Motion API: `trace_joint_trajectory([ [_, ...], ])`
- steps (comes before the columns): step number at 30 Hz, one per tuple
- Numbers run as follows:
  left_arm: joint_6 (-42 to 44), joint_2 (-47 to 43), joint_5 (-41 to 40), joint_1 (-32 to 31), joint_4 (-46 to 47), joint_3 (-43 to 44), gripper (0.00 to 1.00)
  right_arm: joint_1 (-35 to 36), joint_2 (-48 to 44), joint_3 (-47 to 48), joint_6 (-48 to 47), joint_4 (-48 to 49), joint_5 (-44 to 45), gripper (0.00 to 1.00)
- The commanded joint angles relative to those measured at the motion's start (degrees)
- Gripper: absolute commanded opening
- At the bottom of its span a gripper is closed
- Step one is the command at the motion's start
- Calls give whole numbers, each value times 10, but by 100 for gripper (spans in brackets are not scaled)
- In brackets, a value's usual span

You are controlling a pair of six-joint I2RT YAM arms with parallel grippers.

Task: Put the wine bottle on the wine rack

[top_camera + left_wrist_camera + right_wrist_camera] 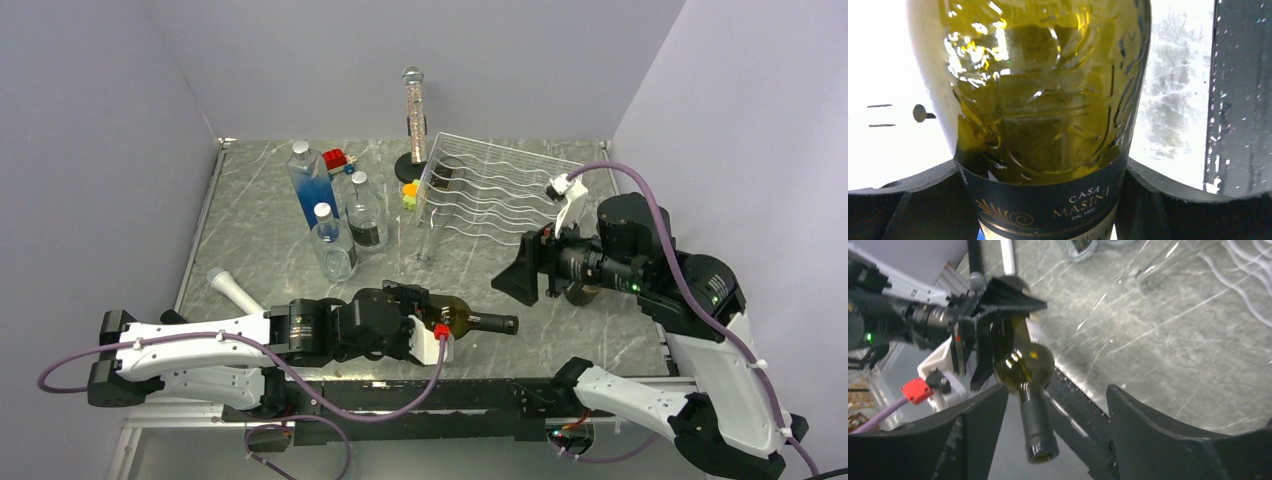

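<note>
A grey marbled table (260, 230) is taken in whole only by the top external view. The white wine rack (490, 190) is set at its far side, just beyond the right jaws and well apart from the left jaws. In the right wrist view only a few of its wires are caught, at the upper right corner.

The left arm (200, 345) is stretched low along the near edge, and the right arm (690, 290) is raised above the table's right side.

The wine bottle (478, 321) is held roughly level, its body pinched by the left jaws and its neck pointed toward the right jaws. From above, the neck is seen to stop short of the right jaws, apart from them. In the right wrist view those jaws are spread wide, with black fingers (973, 435) at either side. The neck is framed in the gap between them, and nothing is touched.

Only the left wrist view gives the label, read as "CASA MASINI" under green-gold glass, with fingers (903, 205) pressed against both flanks.

Beyond the left jaws a blue bottle (310, 185) and two clear bottles (366, 212) are stood. A glitter tube (414, 115) is stood just beside the rack's far left corner.
</note>
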Motion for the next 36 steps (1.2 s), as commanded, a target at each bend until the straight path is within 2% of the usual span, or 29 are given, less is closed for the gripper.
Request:
trace_joint_trajectory([
  [1, 90, -20, -19, -2, 43, 35, 1, 0, -11, -23, -56, -52, -68, 73],
  [7, 132, 1, -3, -2, 21, 42, 1, 11, -23, -58, -75, -24, -126, 73],
  [13, 147, 9, -1, -2, 24, 41, 1, 55, -8, -108, -73, -18, -95, 75],
  [20, 164, 17, -20, -2, 37, 43, 1, 145, 6, -150, -47, 11, -42, 75],
  [36, 158, 20, -44, -2, 41, 39, 1, 200, 17, -261, -6, 116, -86, 70],
])
